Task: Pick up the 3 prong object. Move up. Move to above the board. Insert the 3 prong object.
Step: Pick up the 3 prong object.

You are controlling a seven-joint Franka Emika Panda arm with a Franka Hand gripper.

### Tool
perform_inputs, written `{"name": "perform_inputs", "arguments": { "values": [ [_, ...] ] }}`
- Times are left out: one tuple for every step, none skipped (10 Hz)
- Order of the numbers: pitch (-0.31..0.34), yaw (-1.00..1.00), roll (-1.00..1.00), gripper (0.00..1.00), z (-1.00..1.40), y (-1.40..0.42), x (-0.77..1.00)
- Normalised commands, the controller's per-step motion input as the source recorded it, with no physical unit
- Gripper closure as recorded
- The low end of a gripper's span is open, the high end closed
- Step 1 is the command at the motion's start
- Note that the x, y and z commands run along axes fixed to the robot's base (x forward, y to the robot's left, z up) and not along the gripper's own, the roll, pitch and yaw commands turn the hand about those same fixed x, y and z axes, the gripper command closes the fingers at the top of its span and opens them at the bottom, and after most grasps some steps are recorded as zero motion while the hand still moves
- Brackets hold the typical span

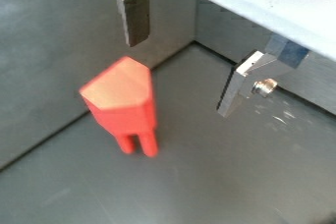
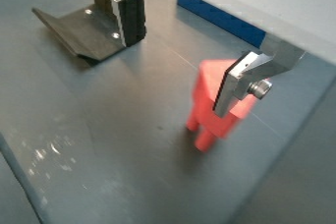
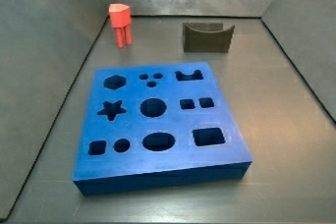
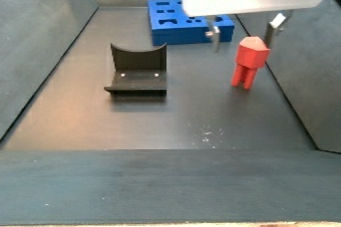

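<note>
1. On the dark grey floor (image 3: 282, 120) of the walled work area we see the 3 prong object (image 3: 121, 24), a small red-orange piece standing upright on its thin prongs close to a side wall, well apart from the board (image 3: 157, 120)
2. Above this piece we find the gripper (image 1: 184, 56), its two silver fingers (image 2: 121, 12) spread wide; in a wrist view the blocky head (image 1: 118, 90) lies off to one side, not between the plates, so the pincer holds nothing
3. In a side view the gripper (image 4: 244, 34) hangs from its white body just over the piece (image 4: 249, 62), with the fingertips about level with the top of the head
4. The board, a large flat blue block with star, hexagon, round and square cut-outs, lies flat on the floor; in a side view its far end (image 4: 180, 22) shows behind the gripper
5. The fixture (image 4: 135, 71), a dark L-shaped bracket on a base plate (image 3: 207, 37), stands on the floor beside the piece and near one end of the board; we see it also behind a finger in a wrist view (image 2: 79, 36)
6. Between the piece and the board we see only bare floor
</note>
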Motion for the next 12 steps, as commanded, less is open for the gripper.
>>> {"name": "perform_inputs", "arguments": {
  "values": [
    [-0.051, 0.13, 0.0, 0.0, -0.09, 0.0, -0.39],
    [-0.183, 0.17, -0.07, 0.0, -0.18, -0.03, -0.2],
    [-0.254, 0.29, -0.02, 0.0, -0.22, -0.07, -0.08],
    [-0.214, 0.32, 0.0, 0.0, -0.25, -0.11, -0.01],
    [-0.183, 0.33, 0.0, 0.0, -0.21, -0.14, 0.0],
    [-0.129, 0.33, 0.0, 0.0, -0.19, -0.18, -0.04],
    [-0.109, 0.32, 0.0, 0.0, -0.18, -0.21, -0.01],
    [-0.134, 0.29, 0.0, 0.0, -0.19, -0.26, 0.0],
    [-0.194, 0.23, 0.0, 0.0, -0.22, -0.25, 0.0],
    [-0.177, 0.1, -0.03, 0.0, -0.32, -0.16, 0.0],
    [-0.191, 0.03, 0.0, 0.0, -0.49, -0.12, 0.0],
    [-0.203, 0.01, 0.0, 0.0, -0.63, -0.06, 0.0]
  ]
}}
